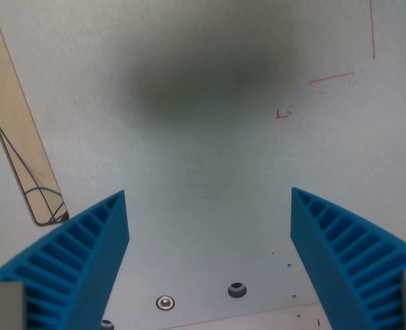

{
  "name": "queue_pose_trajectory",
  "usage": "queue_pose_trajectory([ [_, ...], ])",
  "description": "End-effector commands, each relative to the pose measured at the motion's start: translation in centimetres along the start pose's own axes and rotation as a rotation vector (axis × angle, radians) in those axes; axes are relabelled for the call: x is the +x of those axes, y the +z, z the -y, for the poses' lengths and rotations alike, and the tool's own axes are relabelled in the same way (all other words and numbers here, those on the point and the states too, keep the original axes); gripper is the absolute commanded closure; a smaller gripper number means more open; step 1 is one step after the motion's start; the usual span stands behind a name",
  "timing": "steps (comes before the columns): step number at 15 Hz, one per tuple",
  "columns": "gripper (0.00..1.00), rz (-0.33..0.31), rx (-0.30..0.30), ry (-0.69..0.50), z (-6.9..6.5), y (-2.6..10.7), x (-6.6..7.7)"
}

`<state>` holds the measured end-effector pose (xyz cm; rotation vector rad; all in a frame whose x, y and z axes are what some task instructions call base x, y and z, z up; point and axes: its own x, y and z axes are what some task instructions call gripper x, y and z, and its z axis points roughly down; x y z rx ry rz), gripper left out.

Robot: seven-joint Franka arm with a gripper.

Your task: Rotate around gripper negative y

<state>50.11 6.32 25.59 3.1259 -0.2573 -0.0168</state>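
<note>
Pale grey and matte, the flat tabletop [209, 172] filled nearly the whole wrist view, with a broad soft dark shadow [203, 79] spread across its upper middle. Thin red pen lines [332, 78] were drawn on the surface toward the wrist view's upper right: one short slanted stroke, one vertical stroke running up to the top edge, and a small bracket-shaped red mark [282, 114] just below and to the left of them.

Along the wrist view's left edge lay a long, narrow strip of light wood with a rounded end [17, 124], slanting down from the top corner; thin dark curved lines ran along it and crossed near its lower tip. It rested flat on the table, near the left finger but apart from it.

Near the bottom of the view, two small round holes or screw heads sat in the tabletop: a shiny metal one [165, 302] and a darker one [237, 289] just to its right. A few tiny dark specks dotted the surface further right.

The gripper with blue ribbed plastic fingers [209, 206] pointed at the table, its jaws spread wide. One ribbed finger [79, 261] rose from the lower left corner and the other from the lower right, well apart, with only bare tabletop showing between them. Nothing was held, and neither fingertip could be seen to touch anything.
</note>
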Motion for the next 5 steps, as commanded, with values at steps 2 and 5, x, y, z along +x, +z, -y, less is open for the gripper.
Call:
queue_pose_trajectory([
  [2, 0.0, 0.019, 0.001, 0.0, 0.0, -0.22, 0.02],
  [5, 0.0, 0.054, 0.001, 0.0, 0.0, -0.22, 0.02],
])
